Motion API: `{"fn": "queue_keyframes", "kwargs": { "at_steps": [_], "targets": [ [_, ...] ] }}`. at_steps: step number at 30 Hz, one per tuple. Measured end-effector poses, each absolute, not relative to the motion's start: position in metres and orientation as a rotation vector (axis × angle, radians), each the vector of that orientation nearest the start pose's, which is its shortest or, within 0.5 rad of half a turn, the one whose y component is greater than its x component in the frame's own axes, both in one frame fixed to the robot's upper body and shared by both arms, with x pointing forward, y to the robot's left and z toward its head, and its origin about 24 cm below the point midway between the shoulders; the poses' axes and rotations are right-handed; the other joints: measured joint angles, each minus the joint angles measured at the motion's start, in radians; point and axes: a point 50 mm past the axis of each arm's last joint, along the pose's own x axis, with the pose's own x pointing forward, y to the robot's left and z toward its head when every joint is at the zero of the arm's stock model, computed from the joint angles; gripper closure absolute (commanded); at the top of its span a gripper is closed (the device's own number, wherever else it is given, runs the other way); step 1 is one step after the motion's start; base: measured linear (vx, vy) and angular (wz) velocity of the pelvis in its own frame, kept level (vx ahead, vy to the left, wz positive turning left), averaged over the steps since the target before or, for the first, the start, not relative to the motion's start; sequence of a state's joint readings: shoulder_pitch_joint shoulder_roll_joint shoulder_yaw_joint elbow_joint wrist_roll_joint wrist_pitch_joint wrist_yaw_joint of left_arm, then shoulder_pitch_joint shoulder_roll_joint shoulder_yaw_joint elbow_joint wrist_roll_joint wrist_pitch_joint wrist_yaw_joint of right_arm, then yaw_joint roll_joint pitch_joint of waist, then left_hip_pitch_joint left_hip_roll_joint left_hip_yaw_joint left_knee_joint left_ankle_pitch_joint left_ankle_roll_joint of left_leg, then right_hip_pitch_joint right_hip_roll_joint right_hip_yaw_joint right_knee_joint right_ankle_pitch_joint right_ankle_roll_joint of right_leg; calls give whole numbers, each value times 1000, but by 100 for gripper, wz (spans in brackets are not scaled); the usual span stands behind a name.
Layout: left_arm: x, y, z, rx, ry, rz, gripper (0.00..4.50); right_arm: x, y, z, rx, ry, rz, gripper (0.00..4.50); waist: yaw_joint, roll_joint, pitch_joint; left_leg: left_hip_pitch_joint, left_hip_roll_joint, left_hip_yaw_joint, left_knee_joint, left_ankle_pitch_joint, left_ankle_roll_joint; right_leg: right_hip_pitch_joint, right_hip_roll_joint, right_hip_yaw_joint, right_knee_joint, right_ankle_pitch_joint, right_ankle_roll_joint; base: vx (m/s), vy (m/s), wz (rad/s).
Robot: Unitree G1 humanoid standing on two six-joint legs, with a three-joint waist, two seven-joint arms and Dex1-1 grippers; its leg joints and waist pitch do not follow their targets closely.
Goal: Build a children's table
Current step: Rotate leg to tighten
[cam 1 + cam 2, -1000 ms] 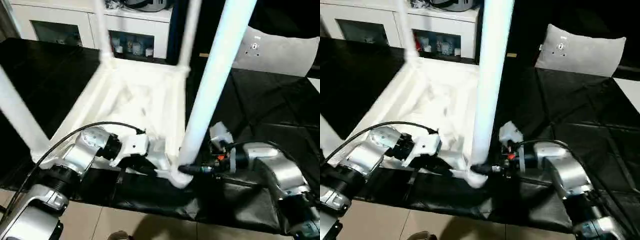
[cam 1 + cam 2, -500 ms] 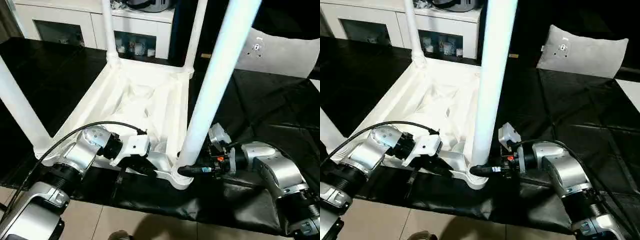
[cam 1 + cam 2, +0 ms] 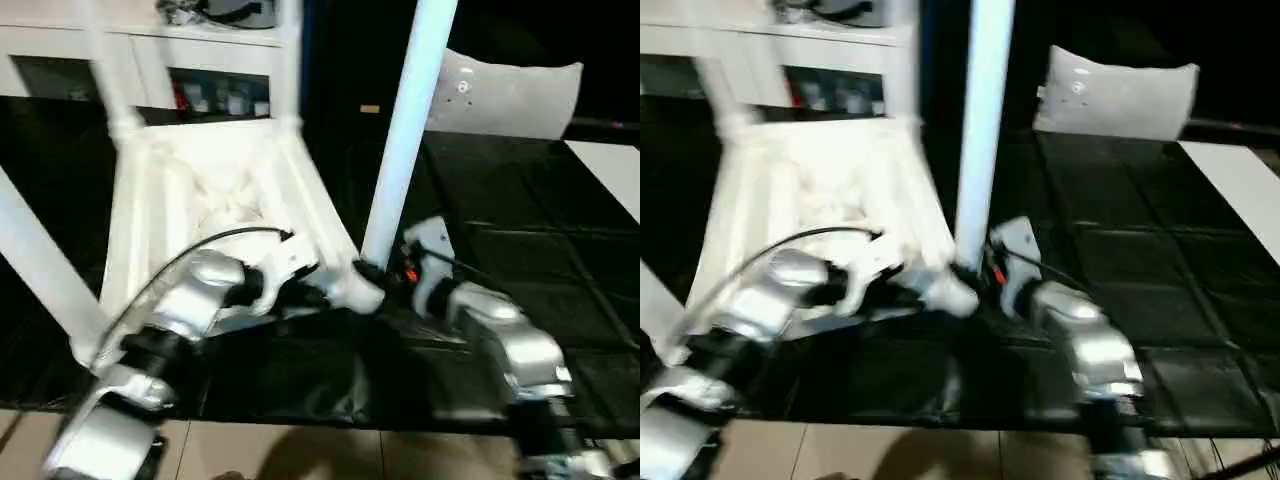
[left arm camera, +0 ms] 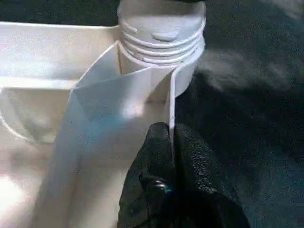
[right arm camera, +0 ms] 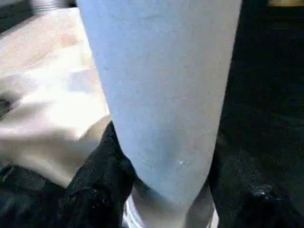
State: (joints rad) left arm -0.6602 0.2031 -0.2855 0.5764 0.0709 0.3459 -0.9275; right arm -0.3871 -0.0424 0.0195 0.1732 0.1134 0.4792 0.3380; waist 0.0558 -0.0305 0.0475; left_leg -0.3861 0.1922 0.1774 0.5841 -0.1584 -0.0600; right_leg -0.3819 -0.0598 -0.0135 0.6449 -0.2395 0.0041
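Note:
The children's table lies upside down on a black mat, its white ribbed top facing up and its legs standing in the corner sockets. The near right leg rises from its socket. My right gripper is shut on the base of this leg, one black finger pressed to each side. My left gripper is shut on the top's thin rim wall just beside that socket. Two far legs and the near left leg also stand upright.
The black mat spreads under the table and to the right. A grey-white pillow lies at the back right. A white cabinet with glass doors stands behind the table. Tiled floor shows at the near edge.
The whole picture has shifted, so the camera moved. My right gripper's fingers have closed in around the base of the near right leg. The left gripper keeps its hold on the rim.

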Motion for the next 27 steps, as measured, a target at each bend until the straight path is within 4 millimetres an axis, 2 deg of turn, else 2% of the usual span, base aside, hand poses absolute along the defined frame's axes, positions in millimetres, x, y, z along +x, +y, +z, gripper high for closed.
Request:
{"fn": "queue_keyframes", "kwargs": {
  "at_steps": [1,3,7,8,12,14,17,19,22,23,27],
  "targets": [
    [333,84,56,337,485,-1090,450,316,-106,64,72,278,446,248,1,0,0,-1,0,0,0,0,0,0,0,0,-1,0,0,0,0,0],
    [334,76,56,331,475,-1057,450,319,-104,64,75,265,378,183,3,1,0,-2,0,0,0,0,0,0,0,0,-4,0,0,0,0,0],
    [335,72,58,338,465,-1053,450,320,-103,65,71,245,363,173,4,1,1,-5,-1,0,-4,-1,2,0,0,0,-11,1,1,0,0,0],
    [335,72,58,339,463,-1055,450,320,-104,65,69,242,366,145,5,2,1,-5,-1,0,-5,-1,2,0,0,0,-12,2,2,0,0,0],
    [335,72,59,356,444,-1080,450,314,-113,65,58,220,442,132,9,4,2,-5,-1,0,-6,-1,2,0,0,-1,-14,2,4,0,0,0],
    [333,77,59,370,442,-1113,450,310,-121,65,43,221,516,101,13,5,2,-5,0,0,-7,-1,2,0,0,-1,-14,2,4,0,0,0],
    [332,88,59,389,440,-1154,450,304,-130,66,19,224,617,87,16,5,2,-5,0,0,-7,-1,2,0,1,-1,-14,2,4,0,0,0],
    [330,96,59,405,441,-1190,450,301,-136,67,-5,234,703,52,22,4,2,-5,0,0,-6,-1,2,0,1,-1,-14,2,4,0,0,0],
    [325,112,61,450,439,-1279,450,294,-148,70,-90,247,882,32,31,5,2,-5,0,0,-5,-1,3,1,0,-1,-14,3,4,0,0,0],
    [322,117,62,467,441,-1316,450,293,-152,72,-106,249,926,8,36,5,2,-5,0,0,-5,-1,3,1,0,-2,-14,3,4,0,0,0],
    [316,130,65,538,458,-1449,450,284,-154,73,-105,264,1130,8,48,5,2,-6,0,0,-4,-1,3,2,0,-2,-14,3,4,0,0,0]
  ]
}}
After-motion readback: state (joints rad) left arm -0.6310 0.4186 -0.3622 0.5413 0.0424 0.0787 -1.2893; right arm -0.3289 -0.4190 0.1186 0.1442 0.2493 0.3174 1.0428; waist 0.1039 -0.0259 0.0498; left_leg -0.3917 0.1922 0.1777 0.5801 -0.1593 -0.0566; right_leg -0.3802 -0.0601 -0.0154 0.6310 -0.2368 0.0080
